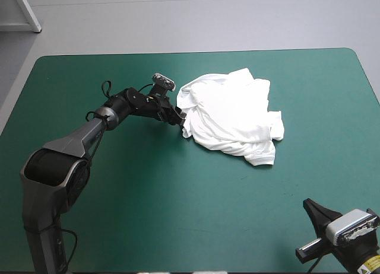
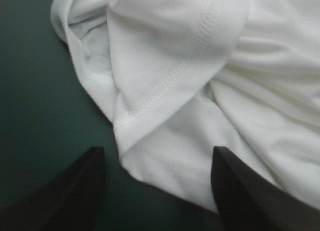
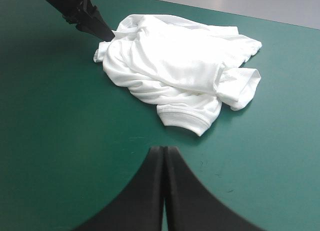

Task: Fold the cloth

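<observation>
Poising the left hand (image 1: 180,116), spread wide and gripping nothing, astride the crumpled T-shirt's (image 1: 231,114) left rim toward the tabletop's (image 1: 178,214) far edge, seemingly for pinching a hem, while parking the right hand (image 3: 165,151), pressed together and empty, clear by the near right corner.

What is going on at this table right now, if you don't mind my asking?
The left gripper is at the left edge of the crumpled white T-shirt, fingers open with a fold of cloth between them, not yet gripped. The right gripper is shut and sits apart from the shirt, near the front right corner of the teal-green table. No folding is done yet.
</observation>
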